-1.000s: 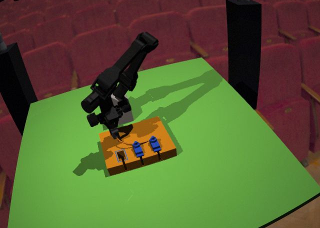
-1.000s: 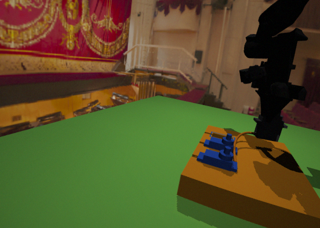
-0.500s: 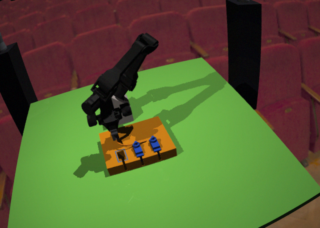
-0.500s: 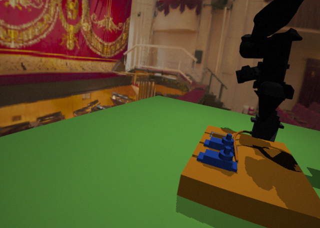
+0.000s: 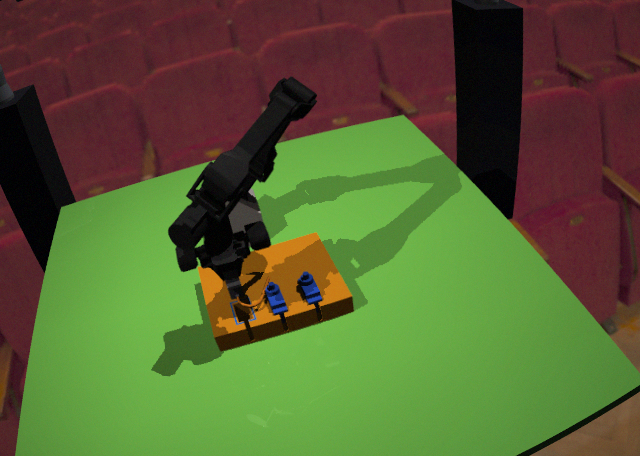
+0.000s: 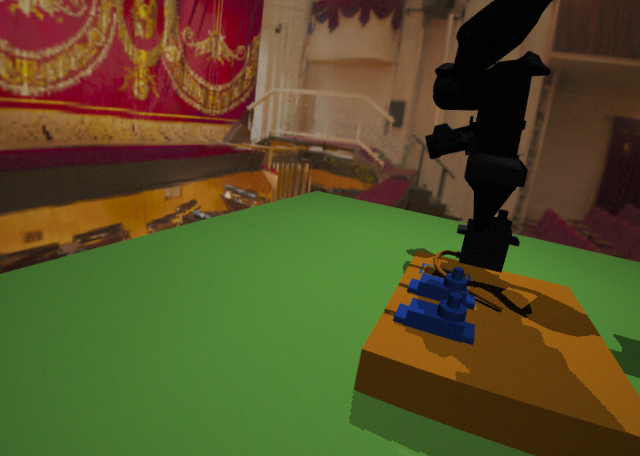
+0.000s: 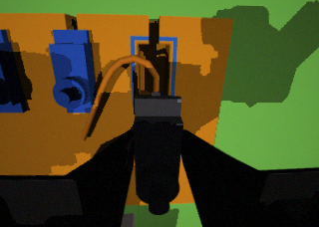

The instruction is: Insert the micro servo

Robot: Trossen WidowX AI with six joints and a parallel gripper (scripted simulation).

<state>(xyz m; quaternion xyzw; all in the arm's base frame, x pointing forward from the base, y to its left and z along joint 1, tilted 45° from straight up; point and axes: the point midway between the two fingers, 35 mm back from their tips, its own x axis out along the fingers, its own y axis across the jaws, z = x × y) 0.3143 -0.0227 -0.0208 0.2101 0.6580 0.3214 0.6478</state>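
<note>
Gripper: fingertips hidden behind the dark micro servo clamped between them; finger bases cut by the wrist view's lower edge. Servo ears and shaft: not discernible. Marked pocket: near part covered by the servo. Orange deck: right corner cut by the exterior view's edge. Arm: upper links cut at that view's top.

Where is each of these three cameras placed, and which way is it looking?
Top: high above, off one side of the green table, looking down on the orange deck; the whole arm shows.
Exterior: low beside the table, looking across the deck; only the forearm and pincer show.
Wrist: on the arm, looking along the pincer at the marked pocket; the black servo shows.
All share the blue servos.
</note>
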